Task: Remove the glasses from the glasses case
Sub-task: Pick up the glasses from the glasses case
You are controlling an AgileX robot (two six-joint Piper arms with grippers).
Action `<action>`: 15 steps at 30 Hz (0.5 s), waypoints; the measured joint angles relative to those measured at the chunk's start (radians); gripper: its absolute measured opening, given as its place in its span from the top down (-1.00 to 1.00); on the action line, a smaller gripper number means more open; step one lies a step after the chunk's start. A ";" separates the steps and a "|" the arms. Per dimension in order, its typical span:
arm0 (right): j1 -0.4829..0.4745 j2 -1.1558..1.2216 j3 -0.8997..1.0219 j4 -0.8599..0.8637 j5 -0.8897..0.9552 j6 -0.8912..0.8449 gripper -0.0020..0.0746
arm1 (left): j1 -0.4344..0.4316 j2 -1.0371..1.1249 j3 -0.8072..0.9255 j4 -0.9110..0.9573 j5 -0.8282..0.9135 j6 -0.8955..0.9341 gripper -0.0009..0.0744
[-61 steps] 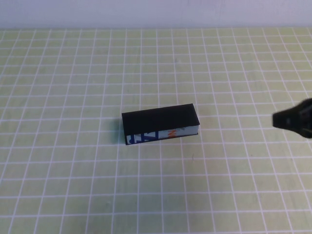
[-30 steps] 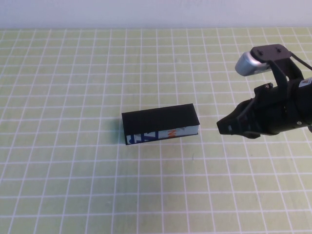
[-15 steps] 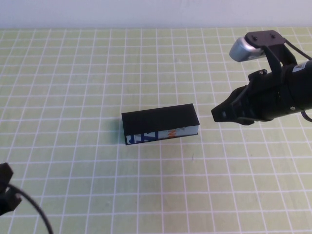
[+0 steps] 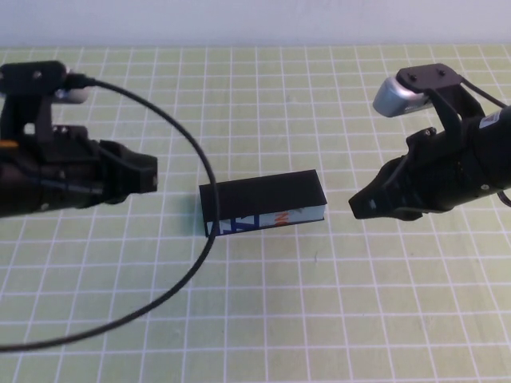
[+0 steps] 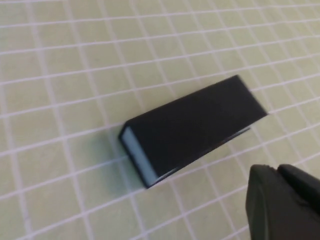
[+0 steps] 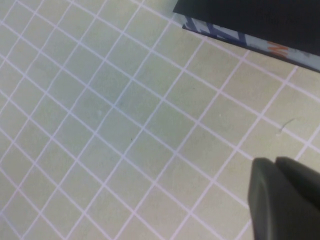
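The glasses case lies shut in the middle of the table, black lid up, its white printed side toward me. It also shows in the left wrist view and partly in the right wrist view. The glasses are hidden from view. My left gripper is shut and empty, hovering a little left of the case; its fingers are pressed together. My right gripper is shut and empty, hovering a little right of the case; its fingers are together.
The table is covered by a green cloth with a white grid. A black cable from the left arm loops over the front left of the table. A pale wall runs along the far edge.
My left arm has swung in from the bottom left corner to beside the case's left end. My right gripper has shifted slightly lower and stays near the case's right end.
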 joint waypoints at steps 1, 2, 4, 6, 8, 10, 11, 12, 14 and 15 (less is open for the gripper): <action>0.000 0.000 0.000 0.000 0.008 0.000 0.99 | 0.016 0.046 -0.040 -0.076 0.044 0.076 0.99; 0.000 0.000 0.000 -0.002 0.014 0.000 0.99 | 0.035 0.083 -0.070 -0.133 0.079 0.133 0.99; 0.000 0.000 0.000 -0.008 0.031 0.002 0.99 | 0.096 0.173 -0.146 -0.257 0.155 0.252 0.99; 0.001 -0.002 0.000 -0.017 0.040 0.008 0.99 | 0.154 0.260 -0.199 -0.343 0.212 0.340 0.99; 0.014 -0.012 0.000 -0.034 0.038 0.018 0.99 | 0.198 0.340 -0.250 -0.400 0.254 0.409 0.99; 0.052 -0.032 0.000 -0.069 0.018 0.042 0.99 | 0.218 0.430 -0.311 -0.417 0.298 0.443 0.99; 0.075 -0.041 0.000 -0.088 0.006 0.056 0.99 | 0.219 0.466 -0.337 -0.420 0.314 0.451 0.99; 0.110 -0.048 0.000 -0.116 -0.009 0.079 0.99 | 0.219 0.511 -0.370 -0.421 0.333 0.459 0.99; 0.186 -0.053 0.000 -0.179 -0.035 0.126 0.99 | 0.213 0.593 -0.438 -0.421 0.359 0.466 0.99; 0.223 -0.053 0.000 -0.218 -0.046 0.155 0.99 | 0.211 0.629 -0.473 -0.421 0.366 0.467 0.99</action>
